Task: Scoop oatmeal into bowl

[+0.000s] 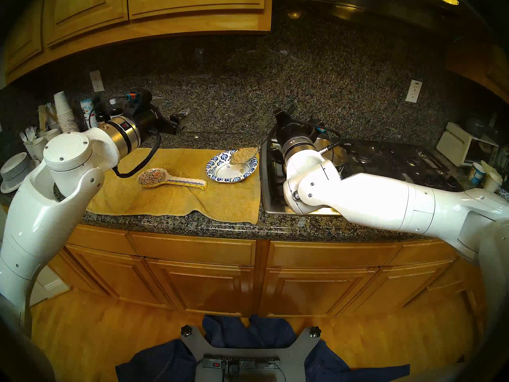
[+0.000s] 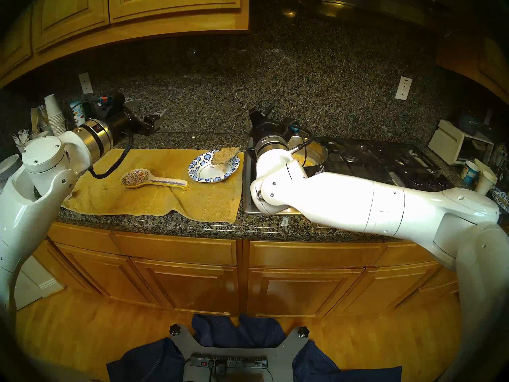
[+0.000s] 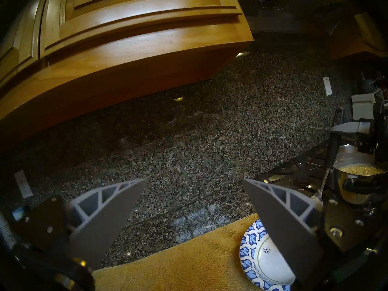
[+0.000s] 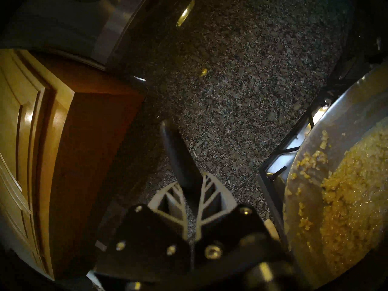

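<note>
Over the yellow towel (image 1: 176,191) on the speckled granite desk (image 1: 225,227), we have the delivery step in hand: our right pincer (image 4: 192,186) is pressed together on the black handle of a metal spoon (image 1: 246,154), and the spoon's bowl, heaped with tan, lumpy, grainy oatmeal (image 1: 242,155), hangs tilted over the far right part of the small shallow round bowl with the blue-and-white leaf-patterned rim (image 1: 217,159). A little smear of oatmeal seems to lie in its white centre already; most of the load sits on the spoon.

We judge the next move to be a further roll of the wrist so that the sticky mass slides off into the white centre, perhaps with a small shake, keeping the spoon's tip inside the rim so nothing drops on the towel.

Relative to the right pincer, the spoonful lies to its left and lower down, at the end of the spoon; the rest of the oatmeal sits in the shiny steel pot (image 2: 316,158) on the stove, just to the pincer's right. Our left pincer (image 3: 194,202) hovers spread wide and empty, well to the left of the bowl, above the desk's back edge. The multicoloured painted spoon-shaped rest (image 1: 170,180) lies on the towel, left of the bowl.
</note>
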`<action>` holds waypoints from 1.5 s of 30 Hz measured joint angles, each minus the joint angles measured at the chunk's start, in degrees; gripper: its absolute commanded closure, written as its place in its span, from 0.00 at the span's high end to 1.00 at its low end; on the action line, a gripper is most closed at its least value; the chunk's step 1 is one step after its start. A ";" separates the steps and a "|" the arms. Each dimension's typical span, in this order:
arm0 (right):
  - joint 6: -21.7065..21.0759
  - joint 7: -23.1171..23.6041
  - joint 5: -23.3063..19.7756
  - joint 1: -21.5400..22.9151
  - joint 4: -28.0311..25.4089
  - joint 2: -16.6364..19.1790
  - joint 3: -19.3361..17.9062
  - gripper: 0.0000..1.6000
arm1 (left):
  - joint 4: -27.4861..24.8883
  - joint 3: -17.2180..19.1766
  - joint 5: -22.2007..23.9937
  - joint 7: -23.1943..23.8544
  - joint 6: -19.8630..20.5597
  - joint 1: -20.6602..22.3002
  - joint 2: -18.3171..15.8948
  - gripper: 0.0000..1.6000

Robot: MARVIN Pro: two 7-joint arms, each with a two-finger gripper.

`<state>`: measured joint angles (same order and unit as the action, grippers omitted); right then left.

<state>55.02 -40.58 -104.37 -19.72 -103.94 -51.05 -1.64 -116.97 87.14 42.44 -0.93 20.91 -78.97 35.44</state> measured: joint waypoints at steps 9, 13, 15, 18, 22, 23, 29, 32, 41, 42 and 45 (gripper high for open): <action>0.00 -3.04 8.36 0.46 1.98 -2.33 1.37 0.00 | -0.01 -0.05 0.07 -0.07 -0.05 0.00 -0.09 1.00; -0.01 -3.39 11.36 0.63 2.20 -2.82 1.98 0.00 | -0.01 -0.06 0.09 -0.09 -0.07 0.00 -0.12 1.00; -0.01 -3.54 13.30 0.71 2.22 -3.05 2.33 0.00 | -0.01 -0.07 0.10 -0.10 -0.09 0.00 -0.14 1.00; -0.01 -3.81 16.01 0.84 2.12 -3.26 2.83 0.00 | -0.01 -0.09 0.13 -0.11 -0.12 0.00 -0.17 1.00; -0.01 -4.29 20.35 1.02 1.93 -3.35 3.94 0.00 | -0.01 -0.11 0.16 -0.13 -0.18 0.00 -0.21 1.00; -0.01 -4.46 21.78 1.05 1.87 -3.35 4.39 0.00 | -0.01 -0.11 0.16 -0.13 -0.19 0.00 -0.23 1.00; -0.01 -7.38 29.13 0.98 1.96 -3.64 6.52 0.00 | -0.01 -0.15 0.19 -0.14 -0.32 0.01 -0.28 1.00; -0.01 -9.18 31.60 0.83 2.56 -4.08 6.98 0.00 | -0.01 -0.16 0.19 -0.14 -0.40 0.01 -0.30 1.00; -0.44 -9.61 34.53 -0.26 7.41 -7.03 6.60 0.00 | -0.01 -0.22 0.21 -0.17 -0.58 0.01 -0.37 1.00; -0.60 -9.72 34.46 -0.45 8.10 -7.45 6.39 0.00 | -0.01 -0.22 0.21 -0.17 -0.59 0.01 -0.38 1.00; -1.10 -10.18 34.30 -1.03 10.22 -8.71 5.82 0.00 | -0.01 -0.24 0.22 -0.18 -0.62 0.01 -0.41 1.00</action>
<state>53.92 -50.76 -70.06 -20.75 -93.72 -59.76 4.17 -116.98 86.90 42.65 -1.11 20.28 -78.96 35.03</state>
